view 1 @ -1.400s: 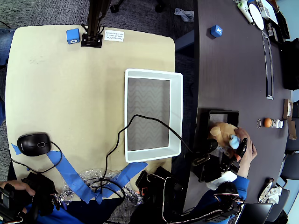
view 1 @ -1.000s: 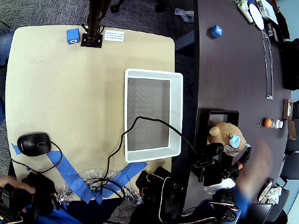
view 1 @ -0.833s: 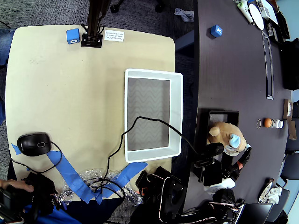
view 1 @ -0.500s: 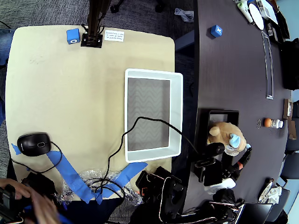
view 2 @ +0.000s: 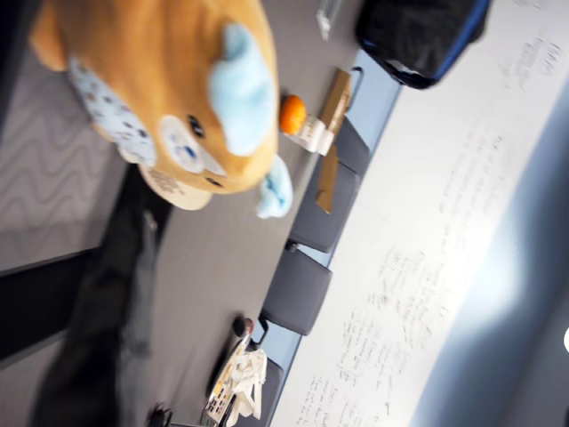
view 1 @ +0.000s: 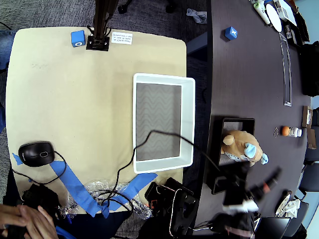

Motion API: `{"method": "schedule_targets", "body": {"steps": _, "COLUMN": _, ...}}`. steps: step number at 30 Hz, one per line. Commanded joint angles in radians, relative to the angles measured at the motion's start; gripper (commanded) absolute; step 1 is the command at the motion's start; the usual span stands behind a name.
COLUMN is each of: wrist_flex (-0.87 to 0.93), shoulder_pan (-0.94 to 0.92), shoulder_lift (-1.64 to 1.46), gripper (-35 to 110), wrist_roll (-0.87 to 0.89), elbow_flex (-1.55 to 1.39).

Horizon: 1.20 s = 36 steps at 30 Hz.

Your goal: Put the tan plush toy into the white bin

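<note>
Office meeting room, long dark conference table (view 1: 249, 74), grey chairs (view 2: 298, 289), scribbled whiteboard (view 2: 427, 267), carpet floor (view 1: 65, 12)

The tan plush toy (view 1: 240, 147), light blue ears showing, lies across the right rim of a black tray; the white bin (view 1: 188, 119) sits apart, holding no toy.

A black mouse (view 1: 36, 153) lies near blue tape (view 1: 75, 185).

tan plush toy (view 1: 239, 145) is fuzzy soft cloth with smoother pale blue fabric bits. white bin (view 1: 187, 119) looks like smooth plastic, slightly shiny rim, matt grey zigzag floor. dark table (view 1: 249, 74) is smooth, faint sheen.
</note>
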<state>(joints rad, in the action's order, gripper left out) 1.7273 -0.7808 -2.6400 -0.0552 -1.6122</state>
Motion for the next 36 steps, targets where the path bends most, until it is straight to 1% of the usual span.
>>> {"method": "schedule_targets", "body": {"steps": 1, "wrist_flex": 0.017, "shoulder_pan": -0.011, "shoulder_lift": -0.015, "gripper": 69, "wrist_roll": -0.008, "elbow_flex": 0.166}}
{"method": "schedule_targets", "body": {"steps": 11, "wrist_flex": 0.017, "shoulder_pan": -0.025, "shoulder_lift": -0.075, "gripper": 69, "wrist_roll": -0.008, "elbow_flex": 0.195}}
{"method": "schedule_targets", "body": {"steps": 13, "wrist_flex": 0.017, "shoulder_pan": -0.067, "shoulder_lift": -0.08, "gripper": 69, "wrist_roll": -0.008, "elbow_flex": 0.193}}
{"method": "schedule_targets", "body": {"steps": 17, "wrist_flex": 0.017, "shoulder_pan": -0.216, "shoulder_lift": -0.075, "gripper": 69, "wrist_roll": -0.006, "elbow_flex": 0.193}}
{"method": "schedule_targets", "body": {"steps": 21, "wrist_flex": 0.014, "shoulder_pan": -0.337, "shoulder_lift": -0.072, "gripper": 70, "wrist_roll": 0.067, "elbow_flex": 0.193}}
{"method": "schedule_targets", "body": {"steps": 28, "wrist_flex": 0.009, "shoulder_pan": -0.448, "shoulder_lift": -0.063, "gripper": 69, "wrist_roll": 0.198, "elbow_flex": 0.195}}
{"method": "schedule_targets", "body": {"steps": 36, "wrist_flex": 0.012, "shoulder_pan": -0.598, "shoulder_lift": 0.12, "gripper": 69, "wrist_roll": 0.281, "elbow_flex": 0.209}}
